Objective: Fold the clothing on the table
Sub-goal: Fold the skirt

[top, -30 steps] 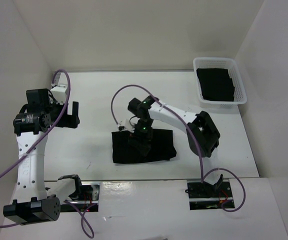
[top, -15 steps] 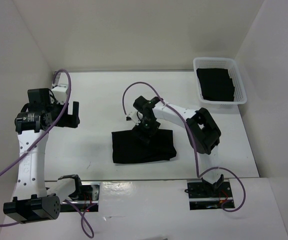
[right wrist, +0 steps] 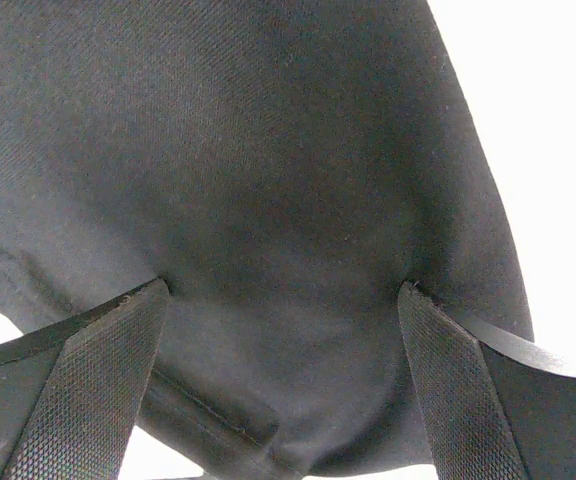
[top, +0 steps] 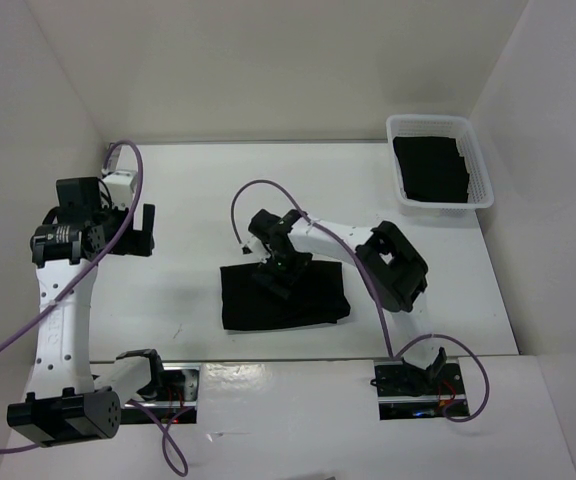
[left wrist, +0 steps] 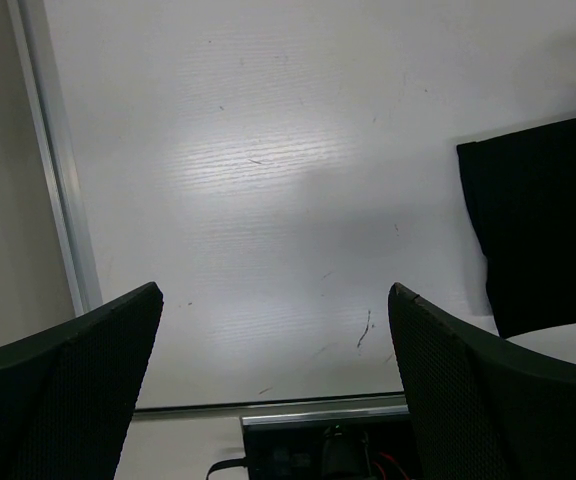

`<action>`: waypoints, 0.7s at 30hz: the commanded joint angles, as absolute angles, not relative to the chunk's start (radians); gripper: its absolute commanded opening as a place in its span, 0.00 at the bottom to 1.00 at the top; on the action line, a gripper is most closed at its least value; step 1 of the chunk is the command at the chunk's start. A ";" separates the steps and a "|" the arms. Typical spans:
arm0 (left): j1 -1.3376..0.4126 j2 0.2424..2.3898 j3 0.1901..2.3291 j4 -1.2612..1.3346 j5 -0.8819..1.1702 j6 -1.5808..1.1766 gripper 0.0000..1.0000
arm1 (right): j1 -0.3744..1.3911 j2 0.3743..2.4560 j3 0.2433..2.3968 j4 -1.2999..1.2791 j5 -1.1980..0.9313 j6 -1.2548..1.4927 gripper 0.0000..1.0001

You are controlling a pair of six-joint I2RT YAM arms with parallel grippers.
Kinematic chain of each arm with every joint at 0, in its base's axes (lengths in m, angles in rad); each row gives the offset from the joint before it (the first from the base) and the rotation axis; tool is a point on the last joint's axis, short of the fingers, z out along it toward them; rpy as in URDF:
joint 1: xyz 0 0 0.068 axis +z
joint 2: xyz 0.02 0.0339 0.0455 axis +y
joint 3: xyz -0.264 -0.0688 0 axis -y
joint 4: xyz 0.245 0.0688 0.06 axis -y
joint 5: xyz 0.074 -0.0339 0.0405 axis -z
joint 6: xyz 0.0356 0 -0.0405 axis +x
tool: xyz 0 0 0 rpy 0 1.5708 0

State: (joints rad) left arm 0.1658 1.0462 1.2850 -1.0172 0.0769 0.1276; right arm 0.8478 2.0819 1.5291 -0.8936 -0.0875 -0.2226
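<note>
Clothing (top: 313, 305) well inside table (top: 188, 190) (probably flat).

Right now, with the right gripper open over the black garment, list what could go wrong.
The right gripper stands open with the black garment bulging between its fingers; closing may pinch several layers and bunch it. The garment lies near the table front edge; a pull that way could drag it off. The left gripper hangs open aside, so nothing pins the fabric.
</note>
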 commanded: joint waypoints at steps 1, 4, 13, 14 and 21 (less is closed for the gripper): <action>0.172 1.055 1.273 -0.994 0.055 0.118 0.99 | 0.881 2.154 1.483 -0.802 -0.129 -0.160 0.99; 0.172 1.080 1.296 -0.985 0.045 0.118 0.99 | 0.881 2.190 1.526 -0.793 -0.074 -0.137 0.99; 0.172 1.133 1.316 -0.976 0.044 0.118 0.99 | 0.839 2.252 1.657 -0.772 -0.035 -0.137 0.99; 0.172 1.134 1.325 -0.976 0.044 0.118 0.99 | 0.825 2.252 1.686 -0.772 -0.035 -0.150 0.99; 0.172 1.163 1.344 -0.966 0.044 0.118 0.99 | 0.671 2.270 1.801 -0.781 -0.083 -0.215 0.99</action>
State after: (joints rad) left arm 0.1669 1.1591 1.2987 -0.9932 0.0483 0.1272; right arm 0.7387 2.2215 1.7638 -0.8722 -0.0544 -0.1692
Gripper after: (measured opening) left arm 0.993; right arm 0.992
